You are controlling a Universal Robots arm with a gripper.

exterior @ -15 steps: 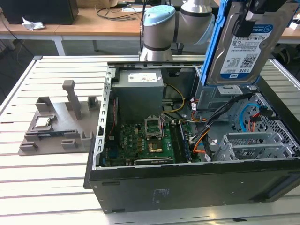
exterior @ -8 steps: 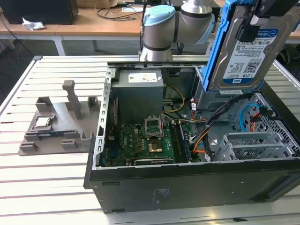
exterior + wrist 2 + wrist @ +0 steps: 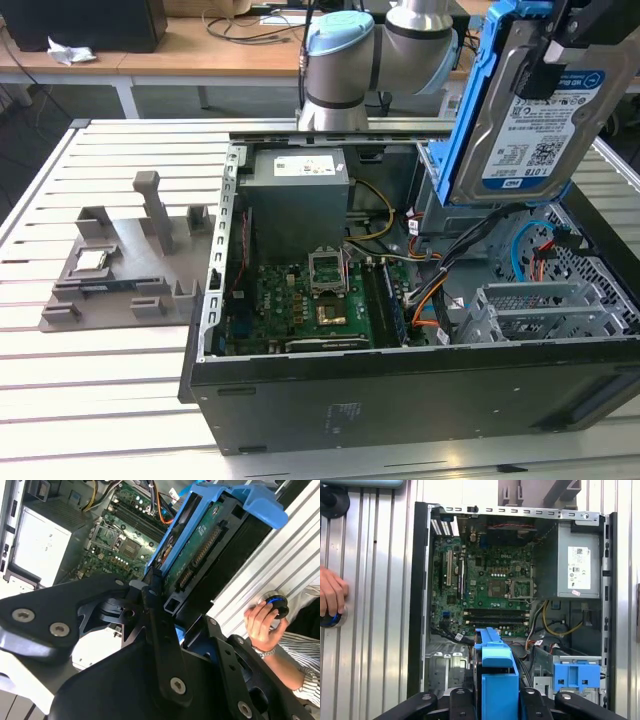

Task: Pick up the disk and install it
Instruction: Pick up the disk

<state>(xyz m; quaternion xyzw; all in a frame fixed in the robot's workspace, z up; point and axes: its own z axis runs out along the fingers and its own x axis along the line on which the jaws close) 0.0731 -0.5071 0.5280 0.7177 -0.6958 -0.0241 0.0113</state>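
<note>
Disk (image 3: 535,130) hangs upright at the exterior view's upper right above the computer case (image 3: 400,390), gripper (image 3: 568,55) clamped on it, held high, I judge, to clear the case walls; silver body, white-and-blue label, blue carrier frame; in the second wrist view, its green circuit side sits between black fingers (image 3: 159,630); in the first wrist view, its blue frame edge faces the case interior.

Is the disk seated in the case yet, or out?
Out: the disk is held on edge in the gripper, above the open computer case.

Bright, even light; glare whitens the slatted table (image 3: 287,550).
</note>
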